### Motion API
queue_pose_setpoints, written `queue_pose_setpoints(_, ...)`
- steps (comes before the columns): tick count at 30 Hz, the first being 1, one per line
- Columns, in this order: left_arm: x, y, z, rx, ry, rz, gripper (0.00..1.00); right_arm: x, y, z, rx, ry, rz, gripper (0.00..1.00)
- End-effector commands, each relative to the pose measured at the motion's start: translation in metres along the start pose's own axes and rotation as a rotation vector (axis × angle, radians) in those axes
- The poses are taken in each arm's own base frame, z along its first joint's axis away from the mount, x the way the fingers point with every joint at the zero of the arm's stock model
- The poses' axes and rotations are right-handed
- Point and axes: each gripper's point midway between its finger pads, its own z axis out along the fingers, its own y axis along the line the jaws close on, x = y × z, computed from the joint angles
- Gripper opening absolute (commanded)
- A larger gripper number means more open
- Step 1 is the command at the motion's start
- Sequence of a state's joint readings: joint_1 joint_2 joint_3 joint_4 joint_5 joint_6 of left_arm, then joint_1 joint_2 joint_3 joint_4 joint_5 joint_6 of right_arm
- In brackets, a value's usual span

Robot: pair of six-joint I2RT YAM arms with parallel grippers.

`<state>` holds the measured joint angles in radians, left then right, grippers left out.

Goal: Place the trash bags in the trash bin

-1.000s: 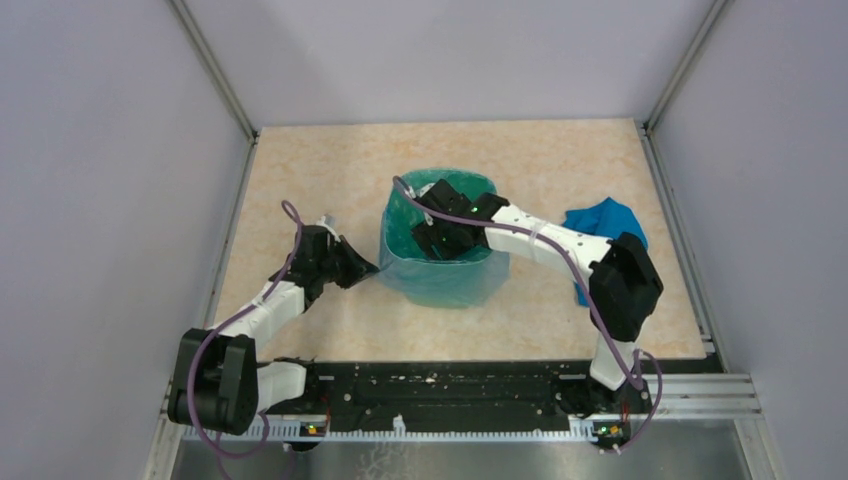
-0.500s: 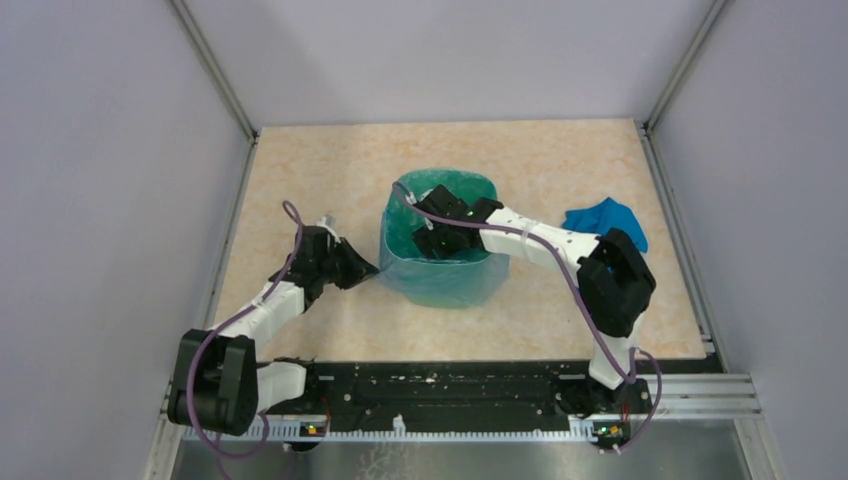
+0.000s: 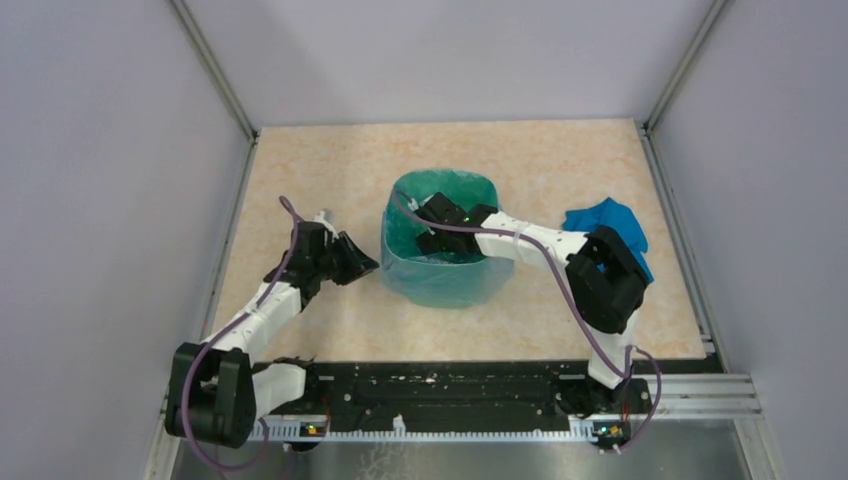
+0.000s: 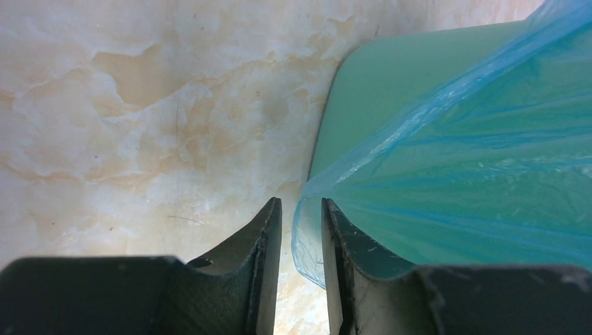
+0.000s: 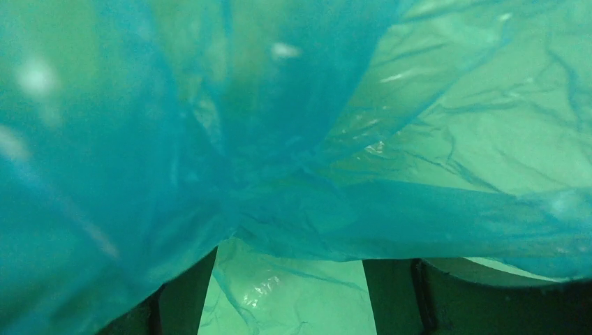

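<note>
The mint-green trash bin (image 3: 470, 190) stands mid-table with the light blue trash bag (image 3: 445, 283) lining it and folded down over its outer wall. My left gripper (image 3: 362, 264) is at the bin's lower left side. In the left wrist view its jaws (image 4: 301, 209) stand a narrow gap apart, with a corner of the bag (image 4: 475, 160) between them, lying against the right finger, beside the bare bin wall (image 4: 363, 91). My right gripper (image 3: 430, 228) reaches down inside the bin. It is open (image 5: 290, 279), with bag film (image 5: 174, 139) draped over its fingertips.
A crumpled darker blue bundle (image 3: 605, 222) lies on the table to the right of the bin, behind my right arm's elbow. Grey walls close in the table on the left, back and right. The arm bases and a black rail run along the near edge.
My right gripper has pushed lower and leftward inside the bin, and its elbow has swung left. The left arm has shifted slightly, staying at the bag's corner.
</note>
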<state>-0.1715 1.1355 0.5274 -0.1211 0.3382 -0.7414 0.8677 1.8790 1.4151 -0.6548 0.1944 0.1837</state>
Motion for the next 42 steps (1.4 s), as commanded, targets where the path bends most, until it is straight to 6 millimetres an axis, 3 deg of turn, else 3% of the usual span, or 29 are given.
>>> queue_pose_setpoints(1,-0.021,-0.02,-0.009,0.035,-0.063,0.069,0.34,-0.011,-0.01,0.005,0.051,-0.054,0.001,0.72)
queue_pose_setpoints(9,-0.029,-0.031,-0.016,0.052,-0.072,0.094,0.36,-0.012,-0.013,0.017,0.08,-0.058,-0.011,0.72)
queue_pose_setpoints(18,-0.03,-0.034,-0.018,0.06,-0.073,0.11,0.37,0.002,-0.02,0.03,0.111,-0.023,-0.022,0.72)
queue_pose_setpoints(29,-0.029,-0.035,-0.016,0.066,-0.056,0.113,0.37,0.011,-0.027,0.032,0.097,-0.006,-0.025,0.71)
queue_pose_setpoints(42,-0.03,-0.04,-0.018,0.079,-0.042,0.136,0.37,0.014,-0.05,0.034,0.225,0.024,-0.049,0.7)
